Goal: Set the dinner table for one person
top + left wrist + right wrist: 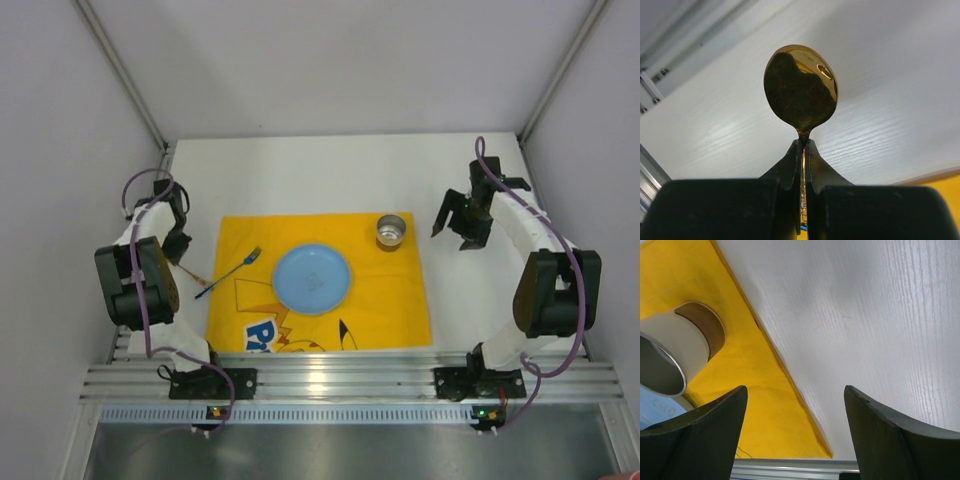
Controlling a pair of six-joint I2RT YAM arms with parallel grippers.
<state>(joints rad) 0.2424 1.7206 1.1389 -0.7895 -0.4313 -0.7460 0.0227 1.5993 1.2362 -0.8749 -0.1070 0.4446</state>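
My left gripper (pixel 803 150) is clamped on the neck of a gold spoon (pixel 801 92), held over the white dinner table (pixel 320 170) left of the yellow mat (pixel 400 300). A blue fork (pixel 230 272) crosses the mat's left edge. On the mat sit a blue plate (pixel 312 278) and a metal cup (pixel 391 231). My right gripper (pixel 795 390) hangs, jaws wide apart, over the table beside the mat.

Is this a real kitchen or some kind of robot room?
Probably a robot test booth, not a home: plain grey walls box in a white table, two robot arms are bolted to a metal rail, and the left gripper holds a gold spoon.
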